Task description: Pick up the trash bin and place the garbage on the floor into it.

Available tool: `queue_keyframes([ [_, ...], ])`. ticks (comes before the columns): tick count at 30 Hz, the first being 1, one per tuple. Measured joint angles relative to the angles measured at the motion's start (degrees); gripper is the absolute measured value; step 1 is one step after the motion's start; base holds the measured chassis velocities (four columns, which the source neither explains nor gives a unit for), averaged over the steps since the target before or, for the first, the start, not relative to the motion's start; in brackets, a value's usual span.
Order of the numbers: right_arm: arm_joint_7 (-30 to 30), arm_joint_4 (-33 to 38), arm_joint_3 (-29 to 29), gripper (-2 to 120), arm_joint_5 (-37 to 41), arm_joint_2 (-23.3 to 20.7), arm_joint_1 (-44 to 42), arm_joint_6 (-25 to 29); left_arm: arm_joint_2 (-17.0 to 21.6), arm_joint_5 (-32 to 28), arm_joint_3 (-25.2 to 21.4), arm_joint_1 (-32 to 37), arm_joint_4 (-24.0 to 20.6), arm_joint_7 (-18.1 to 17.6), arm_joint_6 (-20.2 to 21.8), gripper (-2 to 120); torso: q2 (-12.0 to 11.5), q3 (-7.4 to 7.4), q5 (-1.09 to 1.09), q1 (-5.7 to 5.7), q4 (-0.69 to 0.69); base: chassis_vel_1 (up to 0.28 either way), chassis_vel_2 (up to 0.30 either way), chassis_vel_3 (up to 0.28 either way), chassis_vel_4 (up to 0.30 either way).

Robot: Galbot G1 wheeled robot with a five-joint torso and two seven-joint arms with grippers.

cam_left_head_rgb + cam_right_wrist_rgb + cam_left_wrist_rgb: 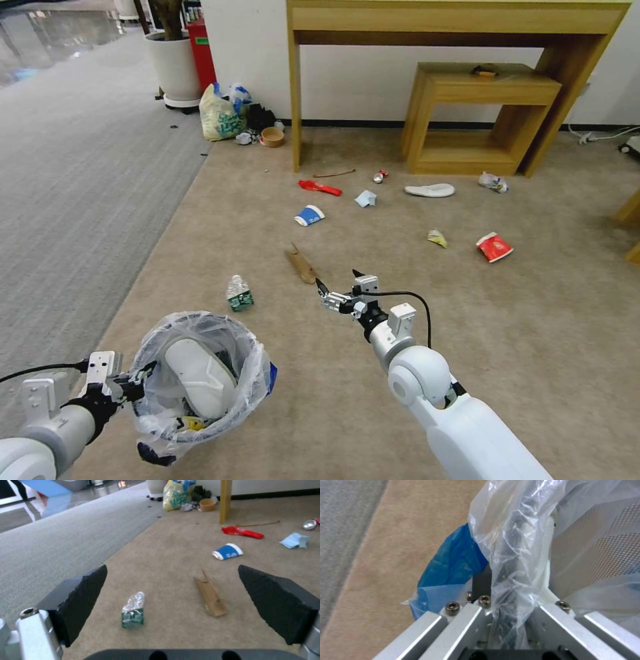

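Observation:
My left gripper (137, 385) is shut on the rim of the trash bin (252, 373), held low at the near left; its clear liner and blue patch (453, 565) show in the left wrist view. A white slipper (200, 377) lies inside it. My right gripper (340, 288) hangs open over the tan floor (373, 413), nothing between its fingers (83, 597). Just beyond it lie a crushed plastic bottle (239, 294) (133, 610) and brown cardboard (301, 263) (210, 597). Farther off are a blue-white cup (309, 215), red wrapper (320, 188), can (379, 176), second slipper (429, 191) and red cup (494, 247).
A wooden desk (460, 20) with a low wooden shelf (480, 113) under it stands against the far wall. A yellowish knotted bag (219, 117), a brown bowl (272, 137) and a white planter (175, 67) sit at the far left. Grey striped carpet (80, 167) borders the left.

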Motion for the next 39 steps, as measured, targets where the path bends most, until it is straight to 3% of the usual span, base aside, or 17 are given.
queue_keyframes([
  [12,-0.2,-0.9,4.3,100,0.0,-1.0,-0.6,0.1,0.0,-0.1,0.1,-0.5,0.1,0.2,0.0,0,0.0,0.01,0.0,0.01,0.01,0.215,0.219,-0.209,-0.201],
  [17,-2.9,-0.8,7.0,100,-0.5,-2.7,-2.3,-1.0,0.1,-0.1,0.0,-0.8,0.4,0.3,0.0,0,0.0,0.0,-0.03,0.01,0.02,0.185,0.193,-0.186,-0.19],
  [28,-4.1,-1.6,13.7,100,-2.4,-1.5,-7.3,-2.6,0.0,-0.3,0.0,-1.9,1.1,1.3,0.0,0,0.0,0.01,0.01,0.0,-0.01,0.021,0.023,-0.032,-0.022],
  [39,-4.2,-0.9,16.5,100,-2.6,-1.8,-9.8,-1.0,0.3,-0.4,-0.1,-3.0,1.3,1.5,0.0,0,0.0,0.0,0.0,0.0,0.01,-0.03,0.031,0.031,-0.018],
])
